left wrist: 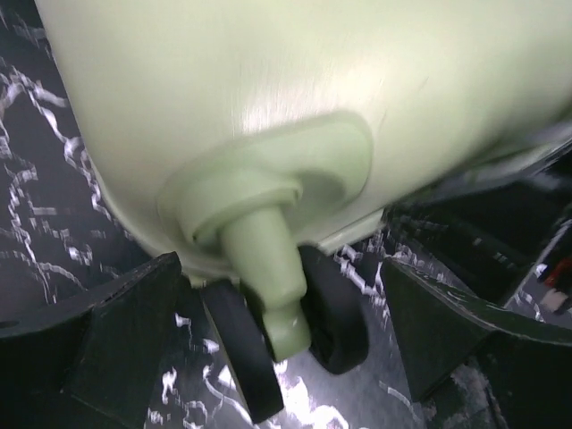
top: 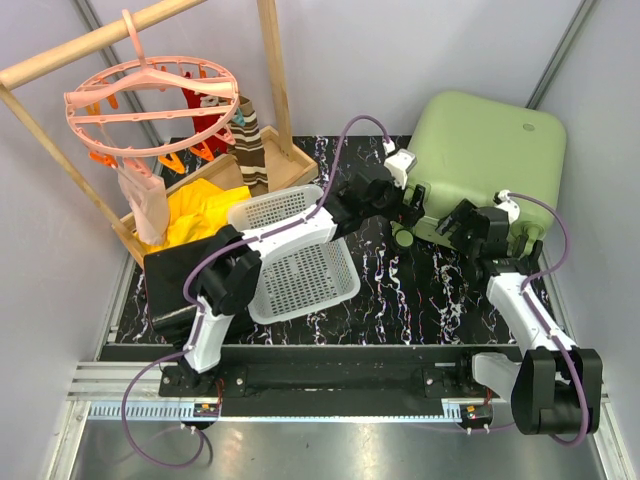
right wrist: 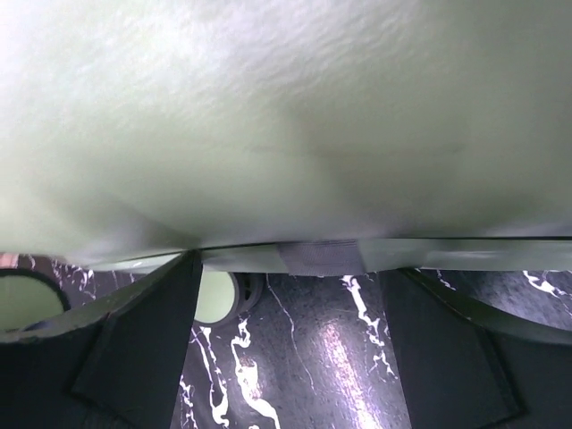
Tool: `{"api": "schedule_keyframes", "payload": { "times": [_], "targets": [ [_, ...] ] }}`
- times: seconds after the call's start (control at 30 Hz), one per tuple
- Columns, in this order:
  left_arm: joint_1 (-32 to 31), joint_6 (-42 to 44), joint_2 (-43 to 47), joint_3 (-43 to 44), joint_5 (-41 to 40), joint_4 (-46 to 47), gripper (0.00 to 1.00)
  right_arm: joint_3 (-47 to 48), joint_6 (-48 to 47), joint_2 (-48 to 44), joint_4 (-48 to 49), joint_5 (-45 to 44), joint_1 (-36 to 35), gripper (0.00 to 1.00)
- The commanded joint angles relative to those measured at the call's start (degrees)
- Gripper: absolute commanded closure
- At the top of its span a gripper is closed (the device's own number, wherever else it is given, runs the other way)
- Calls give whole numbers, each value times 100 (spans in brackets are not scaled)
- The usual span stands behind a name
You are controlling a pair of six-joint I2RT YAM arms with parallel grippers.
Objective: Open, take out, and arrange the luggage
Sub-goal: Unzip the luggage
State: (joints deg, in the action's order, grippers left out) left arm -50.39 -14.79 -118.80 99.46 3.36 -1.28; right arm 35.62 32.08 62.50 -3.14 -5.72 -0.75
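Note:
The luggage (top: 490, 150), a large light-green hard-shell suitcase, lies shut at the back right of the dark marbled table. My left gripper (top: 410, 210) is at its near-left corner. In the left wrist view the green shell (left wrist: 313, 80) fills the top, and a twin black wheel (left wrist: 241, 349) on a green stem stands between my open fingers (left wrist: 116, 340) without touching them. My right gripper (top: 462, 225) is at the suitcase's near edge. In the right wrist view the shell (right wrist: 286, 116) looms above the wide-apart jaws, with a grey tab (right wrist: 322, 257) on its seam between them.
A white perforated basket (top: 300, 265) lies under the left arm, next to a black boxy case (top: 165, 285). At the back left a wooden rack holds a pink clip hanger (top: 150, 100), yellow cloth (top: 200, 215) and a striped garment (top: 248, 140). Another wheel (right wrist: 219, 295) shows under the suitcase.

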Motion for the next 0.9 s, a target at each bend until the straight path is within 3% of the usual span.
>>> {"api": "schedule_keyframes", "payload": {
  "times": [0.0, 0.13, 0.33, 0.37, 0.47, 0.63, 0.87],
  "targets": [
    [-15, 46, 76, 56, 253, -285, 1, -107, -140, -229, 867, 220, -240, 12],
    [29, 2, 50, 82, 752, -303, 5, -309, -131, -238, 1401, 185, -627, 12],
    [284, -594, 42, 47, 1630, 101, 56, -862, 159, -431, 2080, 36, -1049, 18],
    [380, -717, 15, 47, 1781, 232, 72, -898, 159, -493, 2089, -25, -1093, 19],
    [521, -1244, 85, -49, 2195, 540, 99, -1091, 141, -581, 2185, -263, -1304, 29],
    [645, -1974, 279, -330, 2783, 1322, 100, -1582, 290, -616, 2852, -290, -1489, 37],
    [759, -3274, 305, -401, 3083, 1999, 100, -2234, 89, -248, 4636, -298, -1866, 39]
  ]
}}
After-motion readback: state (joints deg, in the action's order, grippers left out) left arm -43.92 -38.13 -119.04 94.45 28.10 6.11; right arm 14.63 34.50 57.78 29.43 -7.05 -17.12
